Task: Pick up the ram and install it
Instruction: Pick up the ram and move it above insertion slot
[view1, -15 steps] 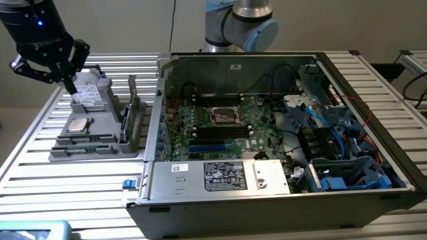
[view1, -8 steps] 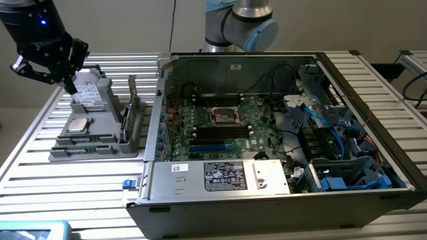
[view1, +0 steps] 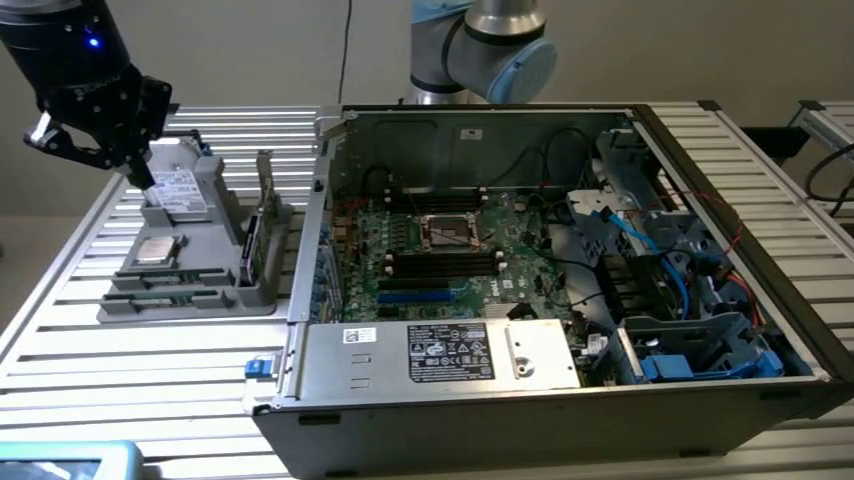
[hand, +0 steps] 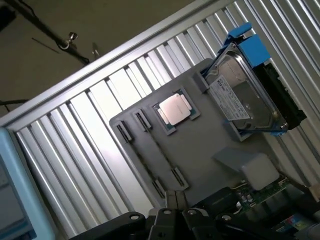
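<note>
Green ram (hand: 266, 192) at edge of grey tray (hand: 210, 150), near but apart from clenched, empty pincer (hand: 175, 197)

The worktop (view1: 134, 390) is ribbed metal, glossy where light strikes. The tray (hand: 215, 145) is matt grey plastic. The processor (hand: 175, 109) has a satiny silver metal lid; the hard drive (hand: 240, 100) is shiny metal, its bracket (hand: 247, 47) blue plastic.

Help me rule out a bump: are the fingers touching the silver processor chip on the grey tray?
Apart. In the wrist view the shut fingers end well short of the processor chip, with bare grey tray between them.
</note>
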